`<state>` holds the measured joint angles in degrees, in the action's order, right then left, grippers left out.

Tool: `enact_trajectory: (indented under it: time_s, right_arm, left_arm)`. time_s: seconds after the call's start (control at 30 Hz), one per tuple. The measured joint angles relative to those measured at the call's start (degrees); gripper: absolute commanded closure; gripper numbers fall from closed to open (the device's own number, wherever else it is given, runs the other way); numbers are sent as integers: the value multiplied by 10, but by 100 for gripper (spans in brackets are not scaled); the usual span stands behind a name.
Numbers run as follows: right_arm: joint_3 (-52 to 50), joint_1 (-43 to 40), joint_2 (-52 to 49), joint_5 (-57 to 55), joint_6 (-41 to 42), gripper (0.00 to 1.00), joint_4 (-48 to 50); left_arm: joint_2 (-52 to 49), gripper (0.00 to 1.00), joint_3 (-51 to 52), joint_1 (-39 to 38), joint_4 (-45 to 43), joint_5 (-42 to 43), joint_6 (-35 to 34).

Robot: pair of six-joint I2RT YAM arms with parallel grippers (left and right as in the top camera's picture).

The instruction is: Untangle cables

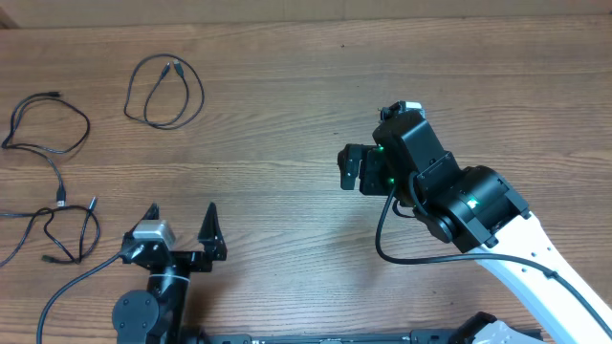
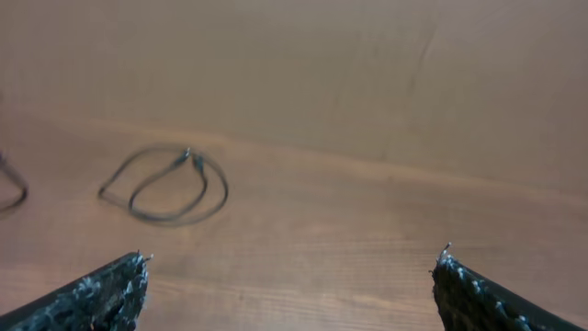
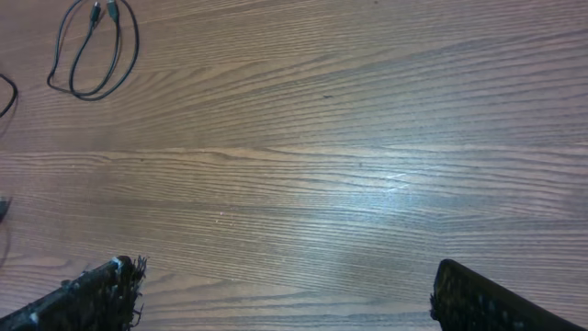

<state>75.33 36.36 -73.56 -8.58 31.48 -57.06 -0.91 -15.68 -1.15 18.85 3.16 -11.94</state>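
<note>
Listing three thin black cables on a wood-grain table (image 1: 287, 86), all in the left part of the overhead frame.

Item 1: looped cable (image 1: 163, 92), upper left. It is a flat oval with its two small plug ends meeting at the top, and it lies well apart from the other two. It also shows left of middle in the left wrist view and in the upper left corner of the right wrist view.

Item 2: far-left cable (image 1: 53, 162), at the left edge. It is an open loop with a tail running down to a plug.

Item 3: lower-left cable (image 1: 62, 234), just below item 2. It is loosely coiled, with one end leaving the frame. Whether items 2 and 3 touch or cross where they meet cannot be told.

Left gripper (image 1: 182, 225): lower left of centre, near item 3, with jaws spread wide and nothing in them.

Right gripper (image 1: 346, 168): right of centre, well apart from every cable, with jaws equally wide and only bare wood between them.

Handling, as judged: the cords look light, limp and low-lying, so they will likely slide or drag if only nudged. The best hold looks to be just behind a plug, where the cord is stiffest, or on a free outer bend away from any crossing. The fingertips should come right down to the wood before closing.
</note>
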Motion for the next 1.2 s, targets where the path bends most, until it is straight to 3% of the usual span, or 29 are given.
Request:
enact_trajectory:
  time_s: [0.27, 0.77, 1.2]
  right_arm:
    - [0, 0, 0, 0, 0, 0, 0]
    - [0, 0, 0, 0, 0, 0, 0]
    - [0, 0, 0, 0, 0, 0, 0]
  left_arm:
    - [1, 1, 88, 0, -123, 26, 26]
    - [1, 0, 145, -4, -143, 35, 109]
    - [1, 0, 146, -4, -146, 36, 124]
